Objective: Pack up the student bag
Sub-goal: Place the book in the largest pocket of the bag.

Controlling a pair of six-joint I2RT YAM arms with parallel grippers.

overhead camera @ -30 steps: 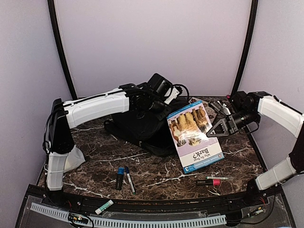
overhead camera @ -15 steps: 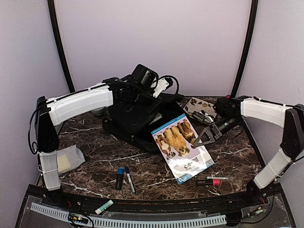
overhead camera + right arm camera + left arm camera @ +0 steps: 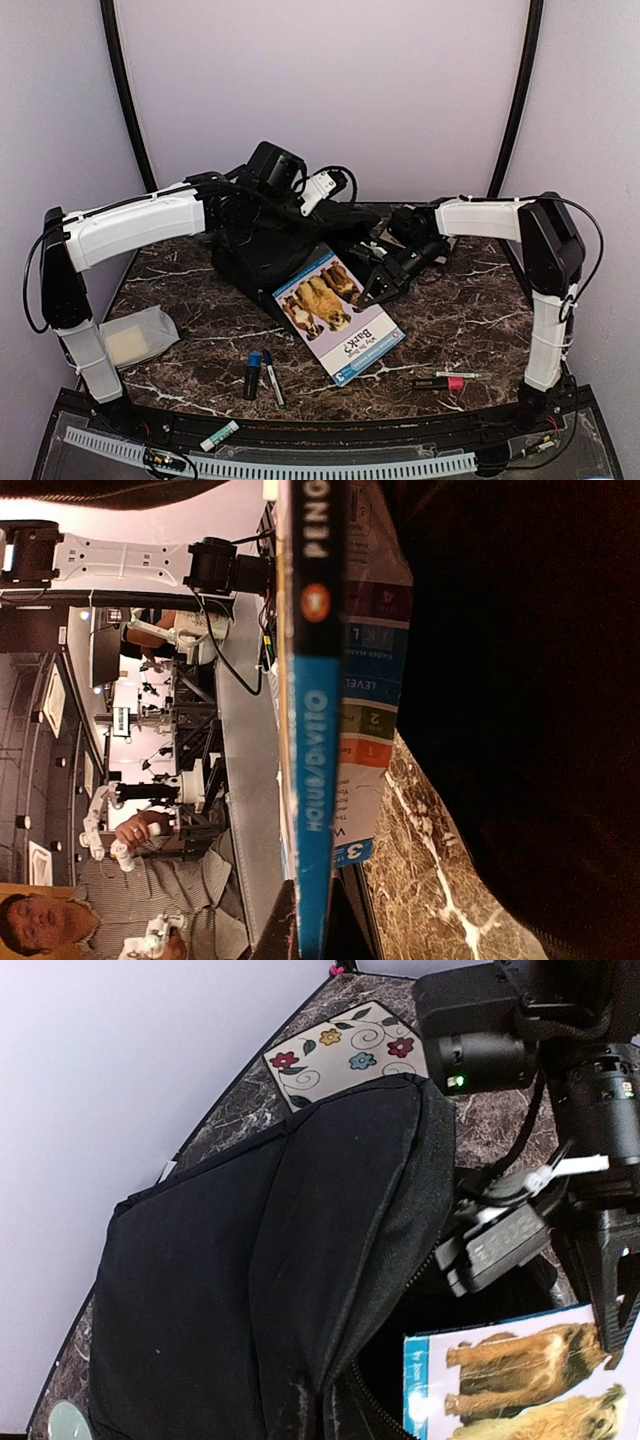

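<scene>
At the back centre of the marble table (image 3: 470,310) lies the student bag (image 3: 262,255), black and soft, with its zip mouth open toward the right. A blue book (image 3: 335,315) with dogs on the cover leans tilted at this mouth. The right gripper (image 3: 380,283) is clamped on the book's spine. The left gripper (image 3: 308,212) is closed on the bag's top fabric. Several markers (image 3: 262,375) lie near the front.

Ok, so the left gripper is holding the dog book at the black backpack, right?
Wrong arm: the right gripper is holding the dog book at the black backpack. The top external view shows it.
</scene>
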